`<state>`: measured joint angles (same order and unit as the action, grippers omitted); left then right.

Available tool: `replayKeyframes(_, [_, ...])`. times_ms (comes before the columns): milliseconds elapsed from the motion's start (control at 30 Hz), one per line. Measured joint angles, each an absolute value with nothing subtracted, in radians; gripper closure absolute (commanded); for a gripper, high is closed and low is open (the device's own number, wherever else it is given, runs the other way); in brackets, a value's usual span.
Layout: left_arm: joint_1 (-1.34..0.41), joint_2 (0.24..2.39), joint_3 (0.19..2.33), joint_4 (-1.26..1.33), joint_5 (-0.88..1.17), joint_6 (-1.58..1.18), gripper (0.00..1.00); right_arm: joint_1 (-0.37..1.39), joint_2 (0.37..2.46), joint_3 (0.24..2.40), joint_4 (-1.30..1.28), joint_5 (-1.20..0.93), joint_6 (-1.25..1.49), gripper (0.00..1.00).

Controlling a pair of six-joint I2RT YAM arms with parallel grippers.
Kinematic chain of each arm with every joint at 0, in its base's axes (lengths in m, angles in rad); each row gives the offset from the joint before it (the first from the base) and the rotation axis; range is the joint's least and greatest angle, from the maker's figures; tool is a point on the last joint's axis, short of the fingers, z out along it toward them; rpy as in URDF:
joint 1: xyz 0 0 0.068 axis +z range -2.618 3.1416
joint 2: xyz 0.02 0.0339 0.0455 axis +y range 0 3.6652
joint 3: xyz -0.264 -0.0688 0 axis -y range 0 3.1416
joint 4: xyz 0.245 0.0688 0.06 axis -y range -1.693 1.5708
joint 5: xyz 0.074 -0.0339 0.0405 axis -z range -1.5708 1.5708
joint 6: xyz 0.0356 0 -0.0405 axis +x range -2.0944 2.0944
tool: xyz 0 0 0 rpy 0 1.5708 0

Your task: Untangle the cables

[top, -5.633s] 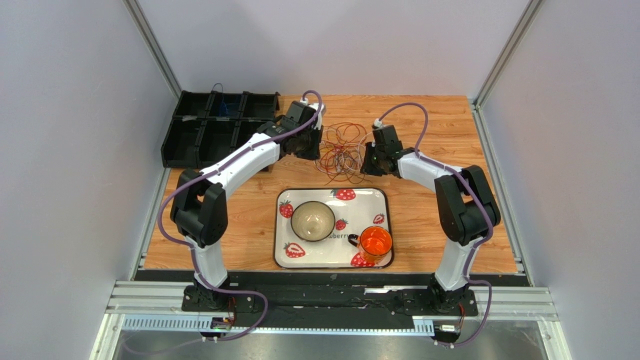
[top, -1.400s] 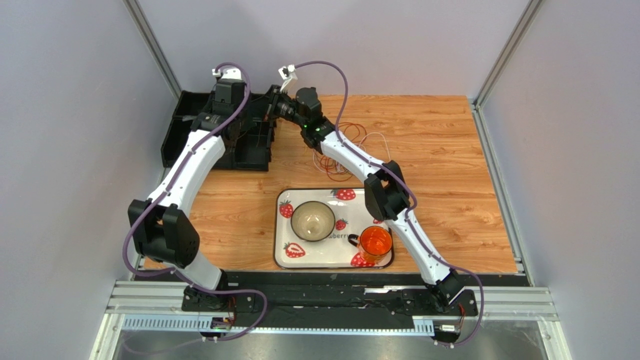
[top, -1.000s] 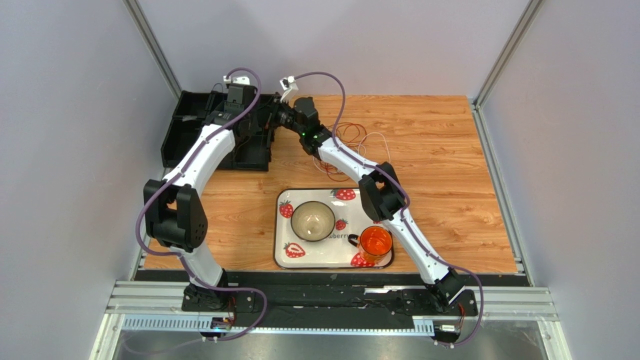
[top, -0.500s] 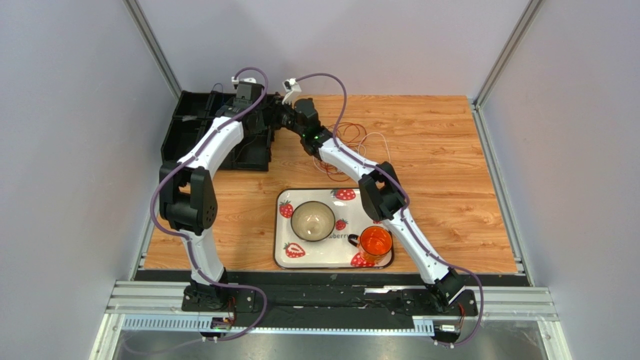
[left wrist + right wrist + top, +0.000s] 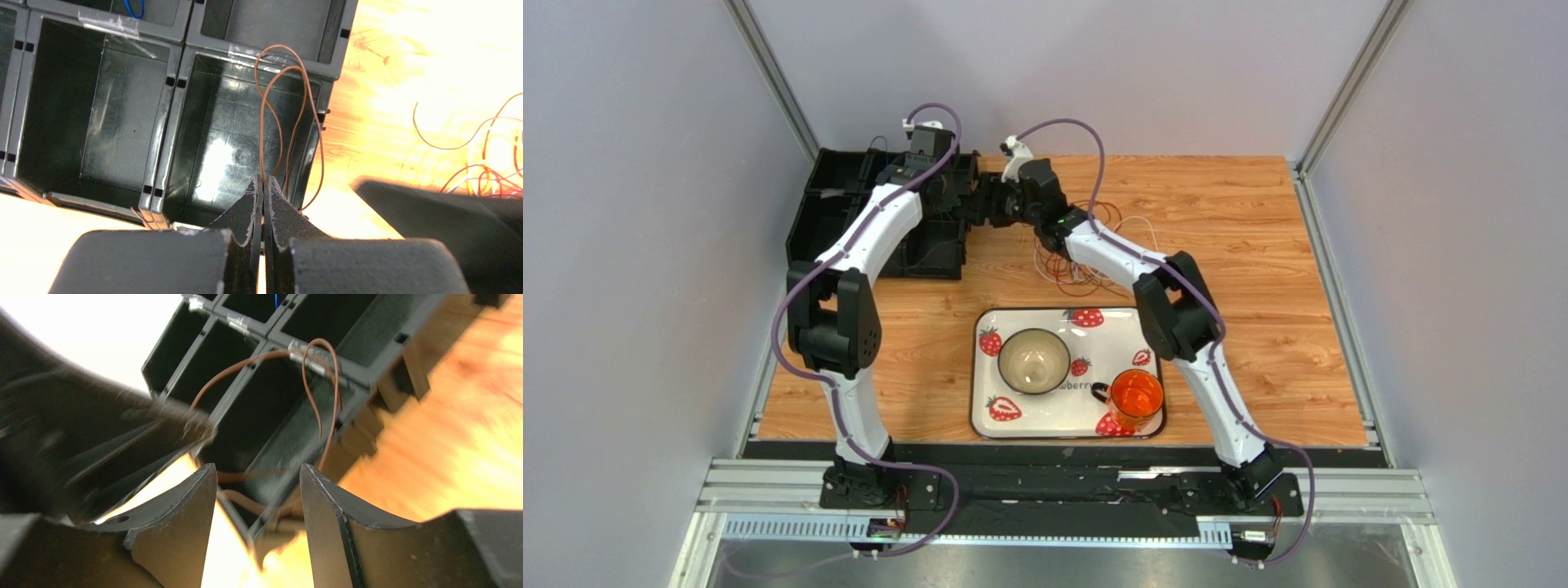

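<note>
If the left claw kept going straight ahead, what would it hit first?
The left gripper would probably meet the floor of the black bin, past the brown cable it pinches; depth unclear.

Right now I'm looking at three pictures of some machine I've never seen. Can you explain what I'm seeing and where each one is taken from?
These are two robot arms bolted at a wooden table's near edge. The overhead view looks down on both, and the other two come from a camera on each wrist. The left arm's jaws are shut on a brown cable, holding it above a compartment of the black sorting bin. The right arm's jaws are open close by. On the table lie a tangle of thin cables and a strawberry tray holding a bowl and an orange cup.
</note>
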<state>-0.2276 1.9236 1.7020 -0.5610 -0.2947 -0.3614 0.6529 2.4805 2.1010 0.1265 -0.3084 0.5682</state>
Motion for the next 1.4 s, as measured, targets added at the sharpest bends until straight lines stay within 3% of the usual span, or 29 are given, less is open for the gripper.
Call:
replayKeyframes(100, [-0.227, 1.927, 1.718, -0.566, -0.29, -0.361, 1.0, 0.642, 2.35, 1.978, 0.107, -0.307, 0.548, 0.42])
replayKeyframes(233, [-0.221, 1.946, 1.765, -0.592, -0.287, -0.357, 0.69, 0.622, 2.146, 1.819, 0.078, -0.28, 0.503, 0.46])
replayKeyframes(300, [-0.216, 1.972, 1.81, -0.62, -0.288, -0.36, 0.61, 0.614, 2.051, 1.756, 0.047, -0.258, 0.474, 0.49])
replayKeyframes(333, [-0.213, 1.985, 1.827, -0.63, -0.289, -0.361, 0.48, 0.611, 2.017, 1.732, 0.038, -0.249, 0.463, 0.5])
replayKeyframes(433, [-0.204, 2.008, 1.845, -0.659, -0.286, -0.362, 0.39, 0.605, 1.872, 1.597, 0.002, -0.209, 0.424, 0.5])
replayKeyframes(600, [-0.197, 2.009, 1.845, -0.715, -0.279, -0.365, 0.39, 0.607, 1.695, 1.357, -0.058, -0.155, 0.384, 0.53])
replayKeyframes(733, [-0.197, 1.981, 1.823, -0.722, -0.266, -0.363, 0.44, 0.608, 1.609, 1.219, -0.126, -0.084, 0.368, 0.54])
replayKeyframes(900, [-0.197, 1.821, 1.636, -0.709, -0.247, -0.353, 0.47, 0.608, 1.502, 1.081, -0.177, 0.02, 0.36, 0.54])
replayKeyframes(1067, [-0.201, 1.724, 1.477, -0.689, -0.242, -0.334, 0.49, 0.607, 1.456, 1.013, -0.192, 0.056, 0.346, 0.55])
replayKeyframes(1400, [-0.23, 1.779, 1.43, -0.635, -0.292, -0.277, 0.47, 0.607, 1.451, 0.877, -0.197, 0.089, 0.307, 0.55])
